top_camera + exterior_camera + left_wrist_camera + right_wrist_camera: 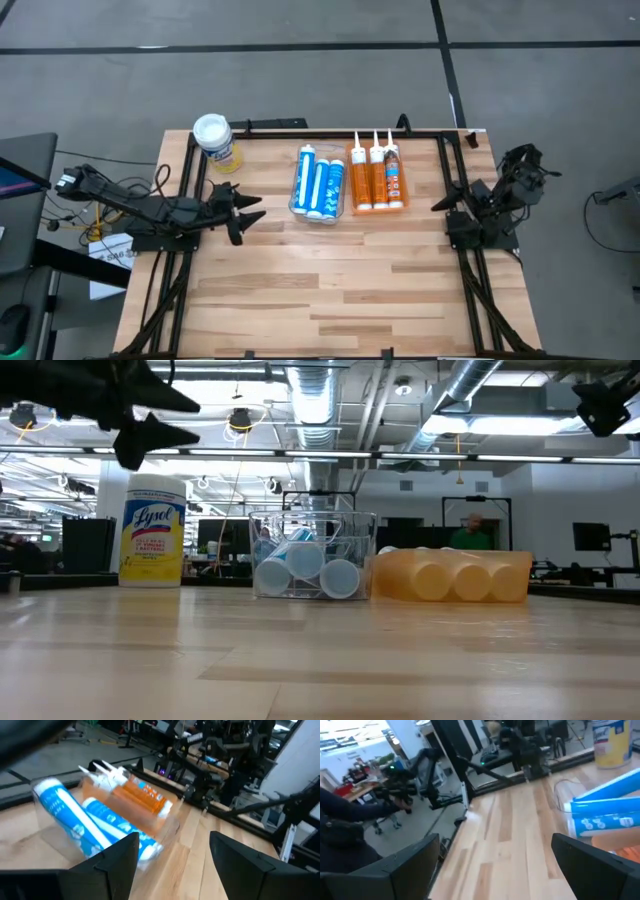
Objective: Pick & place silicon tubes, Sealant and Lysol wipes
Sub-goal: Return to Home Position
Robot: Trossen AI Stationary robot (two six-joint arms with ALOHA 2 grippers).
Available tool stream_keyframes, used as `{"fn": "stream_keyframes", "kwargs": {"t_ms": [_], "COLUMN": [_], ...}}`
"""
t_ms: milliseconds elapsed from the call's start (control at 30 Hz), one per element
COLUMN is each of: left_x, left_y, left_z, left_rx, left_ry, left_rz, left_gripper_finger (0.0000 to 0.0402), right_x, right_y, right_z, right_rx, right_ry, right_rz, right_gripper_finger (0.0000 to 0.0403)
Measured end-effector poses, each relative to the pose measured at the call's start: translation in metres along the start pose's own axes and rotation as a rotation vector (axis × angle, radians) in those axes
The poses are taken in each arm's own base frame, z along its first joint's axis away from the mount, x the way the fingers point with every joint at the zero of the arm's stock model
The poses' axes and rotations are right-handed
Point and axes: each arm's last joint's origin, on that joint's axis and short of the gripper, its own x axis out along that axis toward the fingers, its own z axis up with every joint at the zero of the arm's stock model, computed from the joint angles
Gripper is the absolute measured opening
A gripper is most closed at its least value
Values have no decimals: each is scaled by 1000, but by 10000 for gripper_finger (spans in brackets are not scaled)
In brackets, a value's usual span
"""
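Observation:
The Lysol wipes canister [216, 142], white lid and yellow label, stands upright on the table's far left; it shows in the low view [152, 530] too. Blue silicone tubes [319, 182] lie in a clear bin [312, 556]. Orange sealant tubes [377, 178] lie in an orange bin beside it [452, 575]. My left gripper [250, 212] is open and empty above the table, left of the blue tubes [85, 827]. My right gripper [440, 205] is open and empty at the table's right edge.
Black frame rails run along the table's left, right and far edges [330, 131]. The near half of the wooden table [320, 290] holds no objects. A person shows far back in the room [470, 535].

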Motion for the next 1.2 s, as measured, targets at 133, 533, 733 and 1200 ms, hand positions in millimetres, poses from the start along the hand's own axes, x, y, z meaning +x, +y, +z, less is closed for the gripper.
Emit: {"fn": "stream_keyframes", "kwargs": {"t_ms": [133,533,733,1200], "left_x": [-3,-35,-48,-48], "left_y": [8,34,41,44], "left_z": [-8,6,3,-3], "left_rx": [3,29,7,19], "left_ry": [1,-70,-34,17], "left_rz": [3,-20,-39,-18], "left_gripper_finger": [236,236,236,236], "right_x": [-1,-10,3,35], "right_y": [0,1,6,10], "right_z": [2,16,8,-27], "right_rx": [-1,-63,-113,-36], "right_ry": [-18,-64,-119,-200], "right_rz": [-6,17,35,53], "right_gripper_finger": [377,377,377,377]}}
